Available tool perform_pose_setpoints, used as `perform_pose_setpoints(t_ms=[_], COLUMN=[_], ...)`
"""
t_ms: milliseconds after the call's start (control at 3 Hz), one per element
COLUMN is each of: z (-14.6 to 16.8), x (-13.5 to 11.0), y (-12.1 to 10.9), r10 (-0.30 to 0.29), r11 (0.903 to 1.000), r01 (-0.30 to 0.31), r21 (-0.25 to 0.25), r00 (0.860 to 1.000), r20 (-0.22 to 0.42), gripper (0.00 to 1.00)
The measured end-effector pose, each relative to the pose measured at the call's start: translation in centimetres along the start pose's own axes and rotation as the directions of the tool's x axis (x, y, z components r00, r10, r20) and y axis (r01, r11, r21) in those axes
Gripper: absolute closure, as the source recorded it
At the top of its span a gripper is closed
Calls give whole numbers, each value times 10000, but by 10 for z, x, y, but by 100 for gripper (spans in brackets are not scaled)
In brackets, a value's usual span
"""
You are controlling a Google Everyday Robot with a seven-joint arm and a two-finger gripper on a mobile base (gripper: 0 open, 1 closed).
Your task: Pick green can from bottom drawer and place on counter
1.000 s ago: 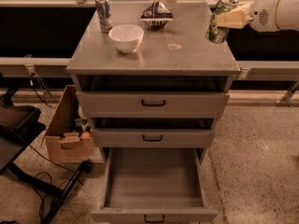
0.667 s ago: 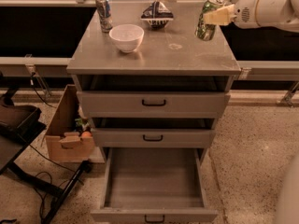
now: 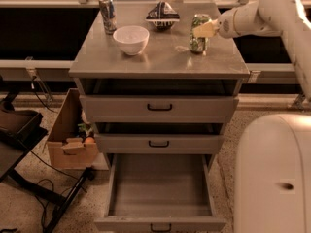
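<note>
Arm first: it reaches in from 3 o'clock and has swung toward the middle since a second ago. Next comes the grey surface on top. Then the bottom drawer at 6 o'clock, pulled open with nothing in it. The white bowl sits at 11 o'clock. The green can has come down and now looks to stand on the surface at 1 o'clock. The claw is shut tight on it. So the job looks almost done. Letting go is what's left.
</note>
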State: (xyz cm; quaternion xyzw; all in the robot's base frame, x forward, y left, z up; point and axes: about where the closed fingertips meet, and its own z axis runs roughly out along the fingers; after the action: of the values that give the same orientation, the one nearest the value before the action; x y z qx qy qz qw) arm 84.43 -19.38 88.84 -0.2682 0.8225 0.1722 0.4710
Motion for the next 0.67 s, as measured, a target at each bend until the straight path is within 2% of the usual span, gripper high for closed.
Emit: perform_pose_setpoints(t_ms=[333, 667], z=[2, 2], x=[-2, -3], y=[0, 0], r10=[-34, -34], r11=[10000, 10000], r01=[34, 34], r21=[18, 17], r00=[10000, 10000], r20=[-78, -78], gripper=[100, 87])
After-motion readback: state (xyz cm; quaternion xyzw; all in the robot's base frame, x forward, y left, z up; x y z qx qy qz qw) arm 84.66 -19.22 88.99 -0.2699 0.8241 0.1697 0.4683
